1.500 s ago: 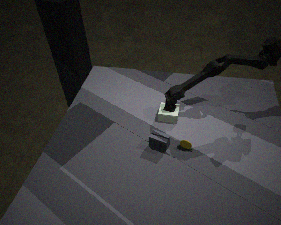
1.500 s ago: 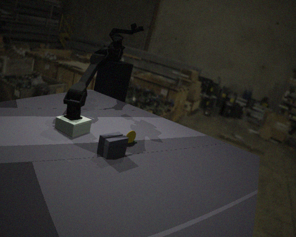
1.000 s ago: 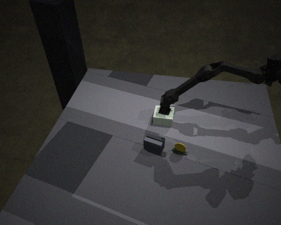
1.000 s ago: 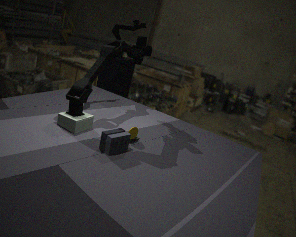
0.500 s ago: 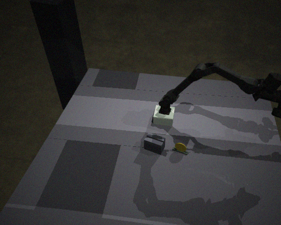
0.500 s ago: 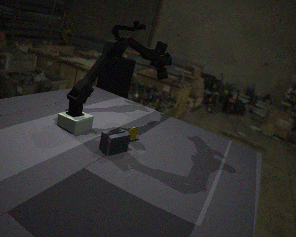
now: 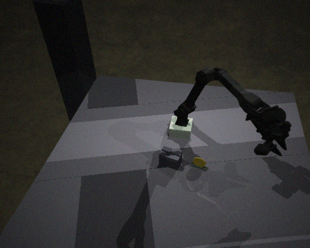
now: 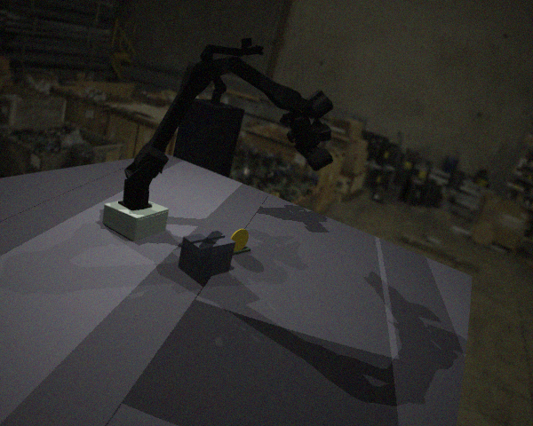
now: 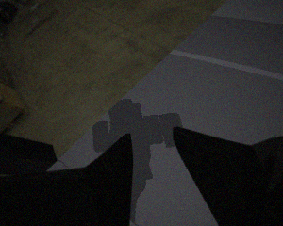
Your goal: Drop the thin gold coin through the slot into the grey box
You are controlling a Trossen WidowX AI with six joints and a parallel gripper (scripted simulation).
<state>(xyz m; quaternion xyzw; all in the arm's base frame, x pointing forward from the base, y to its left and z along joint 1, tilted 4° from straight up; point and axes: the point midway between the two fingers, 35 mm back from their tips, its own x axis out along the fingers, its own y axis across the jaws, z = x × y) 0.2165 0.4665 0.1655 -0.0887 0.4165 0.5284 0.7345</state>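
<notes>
Spreading wide under everything, the grey surface (image 7: 102, 138) carries the arm (image 7: 230, 85) on its pale base (image 7: 173, 132), then the closed box (image 7: 170, 159), then the coin (image 7: 199, 161) upright in its thin green holder (image 7: 203, 167) just beside the box. The jaws (image 7: 269, 149) hang well apart from the coin, high and off to one side near the surface's edge, partly closed with nothing between them; the wrist view shows only bare surface in the gap. I judge the coin stiff, light and slick, likely to tip if nudged. Pinching its two flat faces near the top rim looks best.
</notes>
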